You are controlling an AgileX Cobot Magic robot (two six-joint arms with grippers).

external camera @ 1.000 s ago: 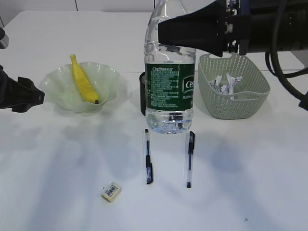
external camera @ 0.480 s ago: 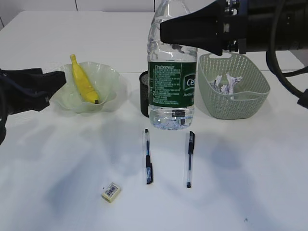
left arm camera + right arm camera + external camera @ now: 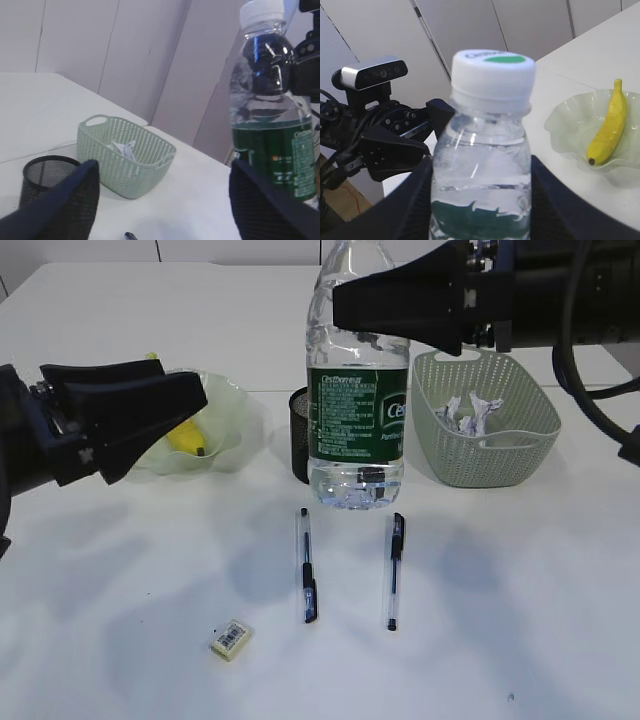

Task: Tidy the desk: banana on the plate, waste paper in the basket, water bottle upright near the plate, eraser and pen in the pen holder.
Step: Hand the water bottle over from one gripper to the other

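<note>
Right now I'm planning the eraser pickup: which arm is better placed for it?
Left. The left gripper is open and empty on the eraser's side. The right gripper is clamped on the water bottle.

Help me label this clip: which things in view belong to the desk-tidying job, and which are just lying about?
Part of the job:
yellow banana on pale green scalloped plate
crumpled waste paper in green woven plastic basket
clear green-labelled water bottle
two black pens
small cream eraser
black mesh pen holder

Just lying about:
nothing visible
</note>
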